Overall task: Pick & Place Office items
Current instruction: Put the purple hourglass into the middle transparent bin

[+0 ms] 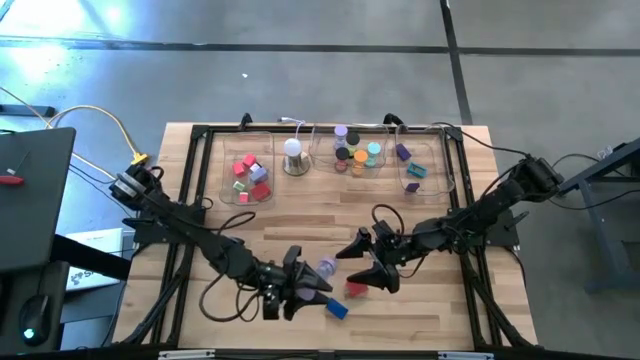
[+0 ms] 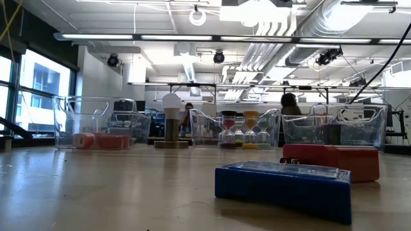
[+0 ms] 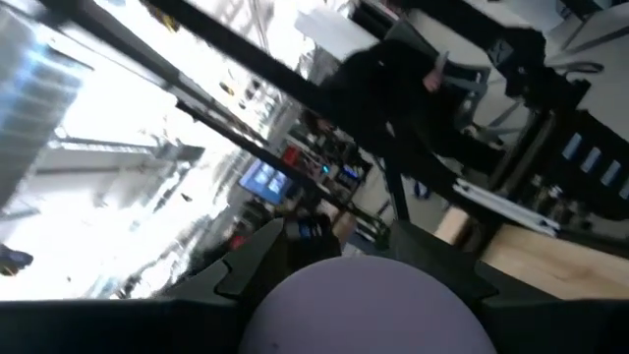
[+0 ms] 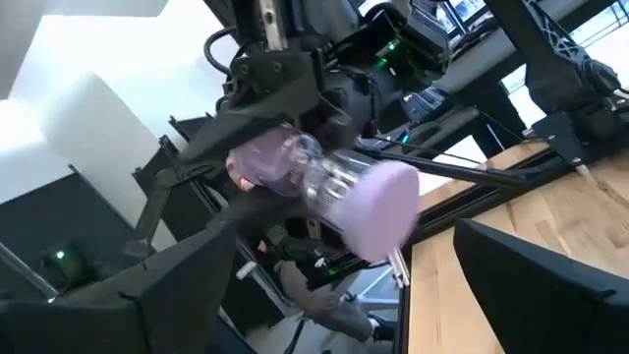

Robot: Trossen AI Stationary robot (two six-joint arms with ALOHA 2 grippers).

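My left gripper point(image 1: 312, 277) is at the table's near middle, shut on a lilac sand timer with a clear middle point(image 4: 329, 177), held above the table. My right gripper point(image 1: 368, 262) stands open just to the timer's right. The timer's free lilac end point(image 4: 378, 211) points into the gap between its fingers, with no touch showing. A red block point(image 1: 356, 288) and a blue block point(image 1: 337, 308) lie flat on the wood below the grippers. The low view shows these same blocks, the blue one point(image 2: 282, 186) and the red one point(image 2: 331, 160), but neither gripper. My left gripper pinches one lilac end of the timer point(image 4: 257, 157) between its two fingers. The fingers come roughly level from the table's left, at a slant to the timer. The timer sticks out past the fingertips toward the right gripper, lifted clear of the table and slightly tilted.
Three clear trays stand along the far edge. The left one point(image 1: 228, 185) holds red and pink blocks, the middle one point(image 1: 322, 165) holds sand timers, and the right one point(image 1: 438, 180) holds a purple and a teal piece. A white dome on a metal base point(image 1: 293, 155) stands between the left and middle trays.
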